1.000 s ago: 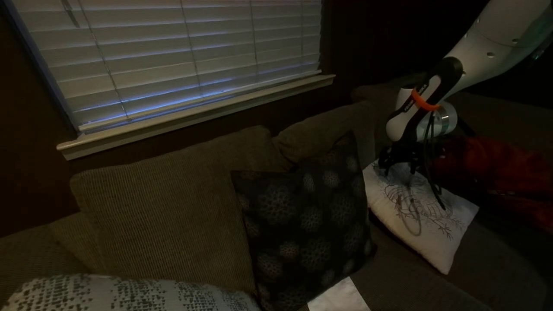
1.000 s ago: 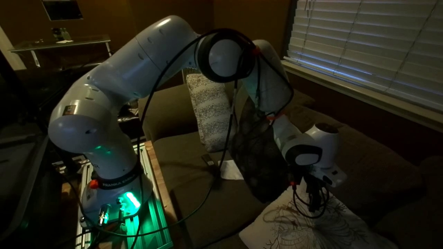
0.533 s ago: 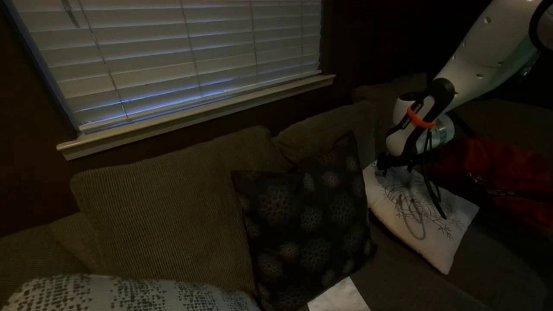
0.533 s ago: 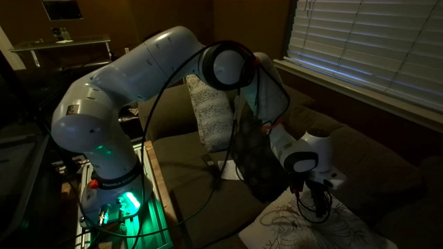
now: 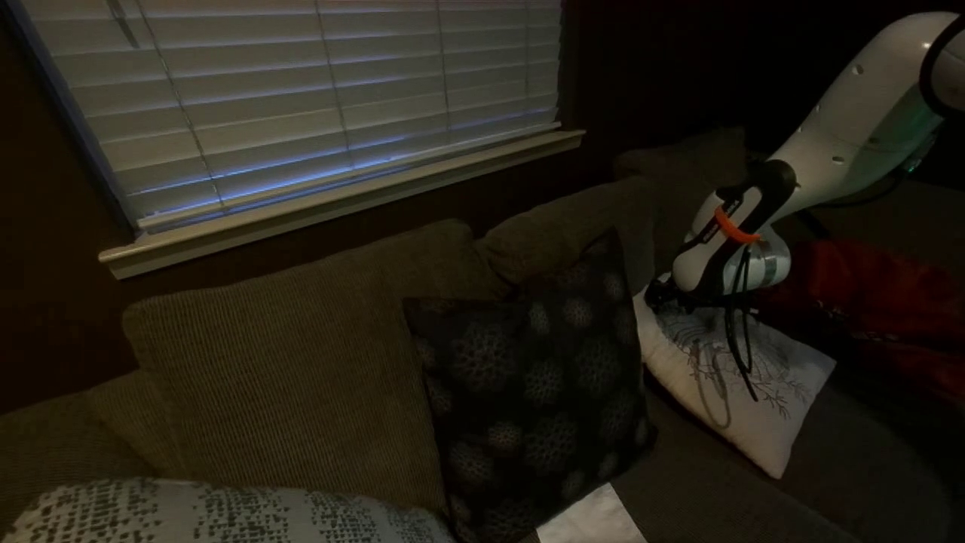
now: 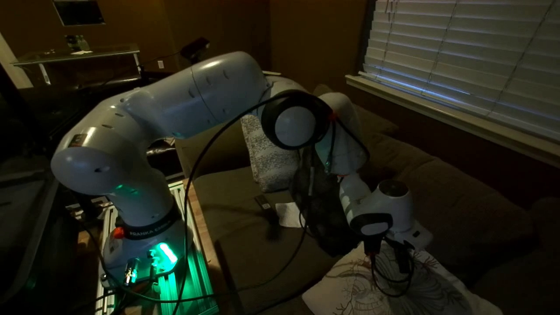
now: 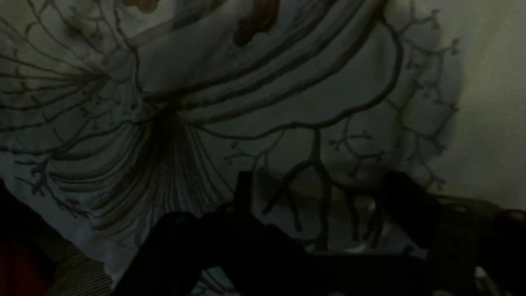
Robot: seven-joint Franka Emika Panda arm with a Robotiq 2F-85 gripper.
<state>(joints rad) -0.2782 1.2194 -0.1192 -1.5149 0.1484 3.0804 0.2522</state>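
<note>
My gripper is open with nothing between its fingers, just above or on a white pillow with dark branching embroidery. I cannot tell whether the fingertips touch the fabric. In an exterior view the gripper is over the far part of the white pillow, and its fingers are partly lost in shadow. In an exterior view the gripper hangs over the pillow, which is cut off by the frame's edge. A dark pillow with pale flower prints leans on the couch beside the white one.
A grey couch runs below a window with white blinds. A patterned pillow, a white cloth or paper and a dark remote-like object are on the couch. Red fabric lies behind the white pillow. A black cable hangs from the arm.
The arm has come down and the gripper has lowered toward the white pillow. The wrist has tilted a little and the hanging cable has shifted. The pillows have not visibly moved.
</note>
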